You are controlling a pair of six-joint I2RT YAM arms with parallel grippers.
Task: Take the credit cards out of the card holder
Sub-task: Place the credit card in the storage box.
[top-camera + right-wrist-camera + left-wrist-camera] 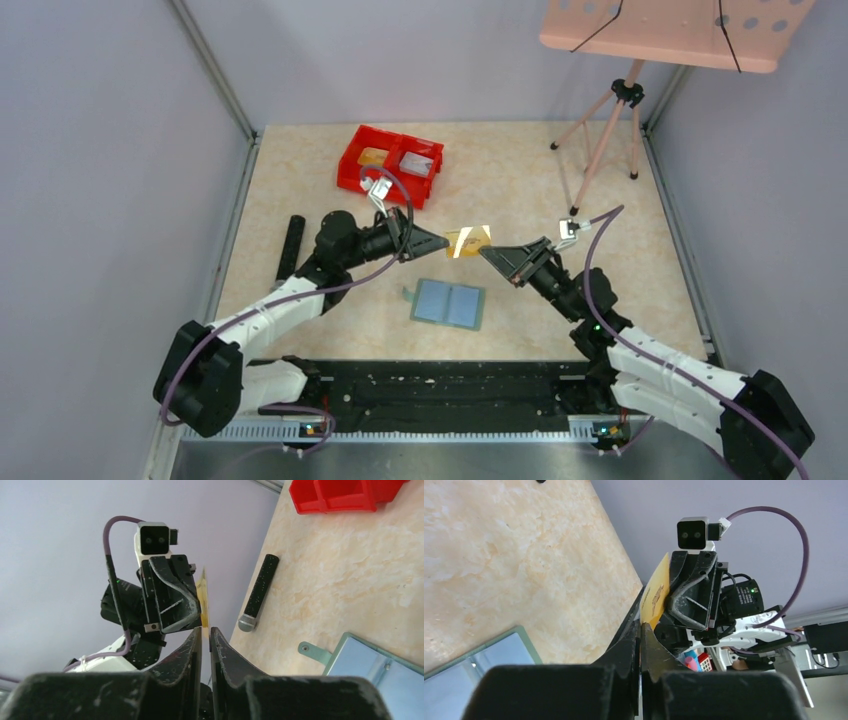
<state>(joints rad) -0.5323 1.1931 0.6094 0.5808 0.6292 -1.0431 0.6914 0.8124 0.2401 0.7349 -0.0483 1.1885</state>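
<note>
A gold-yellow credit card (468, 241) hangs in the air above the middle of the table, between both grippers. My left gripper (445, 241) is shut on its left edge; in the left wrist view the card (655, 596) stands up from the closed tips (640, 625). My right gripper (483, 251) meets the card from the right, its jaws a narrow gap apart (205, 630) at the card's edge (203, 600). The card holder (449, 303) lies open and flat on the table below, its pale blue pockets (380, 665) facing up.
A red double bin (390, 160) at the back holds a gold card (372, 156) and a grey one (417, 163). A black cylinder (291, 247) lies at the left. A pink tripod (610, 130) stands back right. Walls close in both sides.
</note>
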